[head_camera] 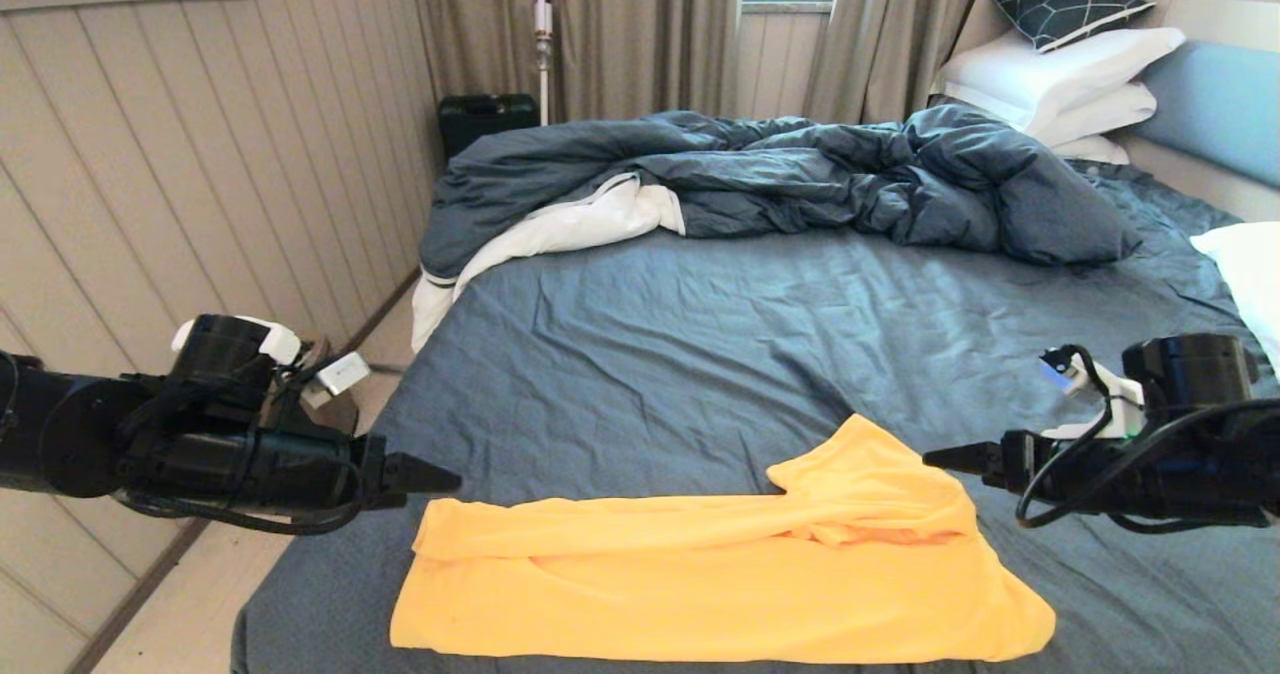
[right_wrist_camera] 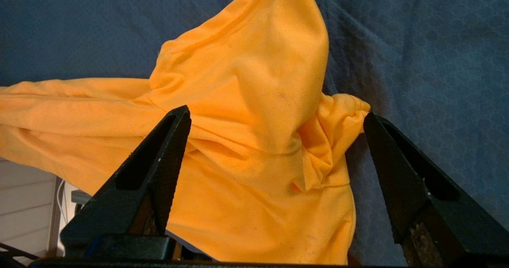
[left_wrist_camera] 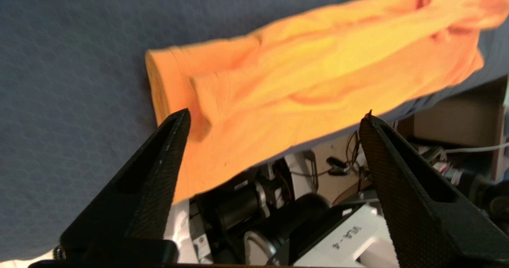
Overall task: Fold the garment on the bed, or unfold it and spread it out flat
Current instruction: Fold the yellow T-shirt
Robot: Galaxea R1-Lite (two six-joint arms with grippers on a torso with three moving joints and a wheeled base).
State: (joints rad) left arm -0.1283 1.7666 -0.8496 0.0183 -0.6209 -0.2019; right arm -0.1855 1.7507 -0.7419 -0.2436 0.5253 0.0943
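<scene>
Yellow garment [head_camera: 700, 584] lengthwise-folded at near edge of bed [head_camera: 700, 344], sleeve flipped up at right end; left tool [head_camera: 440, 476] and right tool [head_camera: 940, 457] both wide, empty, hovering off either end: best lowered together, pinching all layers at matching corners.

The T-shirt [head_camera: 720, 574] is soft matt cloth, creased where it is folded over. Under it, the bed [head_camera: 700, 354] has a matt, finely wrinkled cloth sheet. My left pincer [left_wrist_camera: 274, 117] and right pincer [right_wrist_camera: 276, 113] have black fingers [left_wrist_camera: 159, 168] with a rough, dotted matt grip surface.
</scene>
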